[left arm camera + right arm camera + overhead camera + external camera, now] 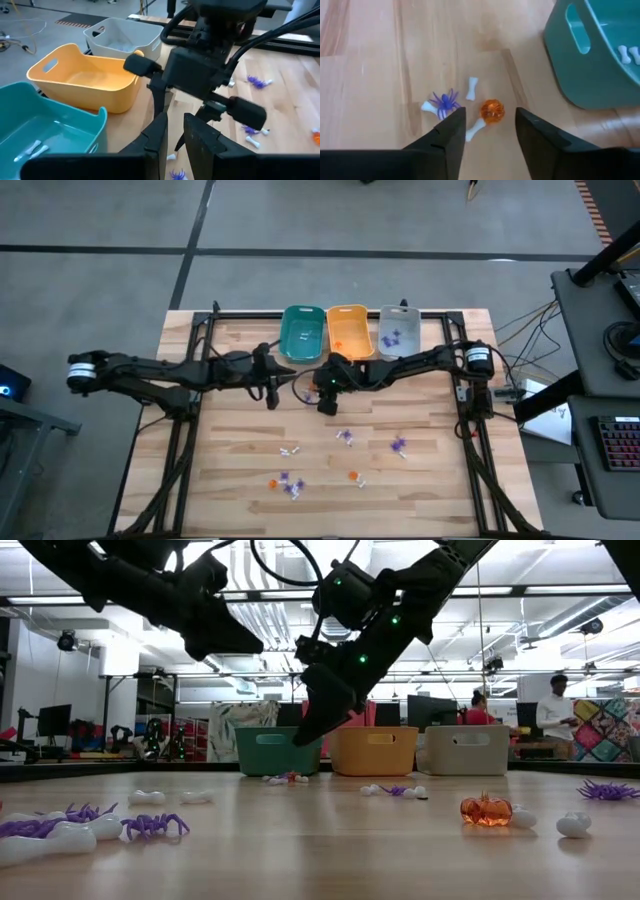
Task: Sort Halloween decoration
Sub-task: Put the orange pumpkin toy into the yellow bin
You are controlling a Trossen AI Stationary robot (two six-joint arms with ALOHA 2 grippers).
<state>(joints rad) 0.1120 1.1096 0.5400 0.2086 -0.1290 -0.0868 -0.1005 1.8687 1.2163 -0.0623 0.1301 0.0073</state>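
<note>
Nothing written can be read. On the desk (pixel 230 480), both arms reach inward in front of the teal bin (pixel 302 333). The right pincer (pixel 490 131) hangs open and empty above an orange pumpkin (pixel 492 111), purple spider (pixel 445 101) and white bones (pixel 472 88). The left pincer (pixel 174 137) is nearly closed, holding nothing.

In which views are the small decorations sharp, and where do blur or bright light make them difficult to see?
Right wrist view: the orange pumpkin, purple spider and white bones are sharp under soft, even light, seen between the open right gripper. Low view: the nearest spiders and bones look soft, and the bright ceiling lights turn both arms into dark shapes. High view: evenly lit, but the trinkets are only small specks.
</note>
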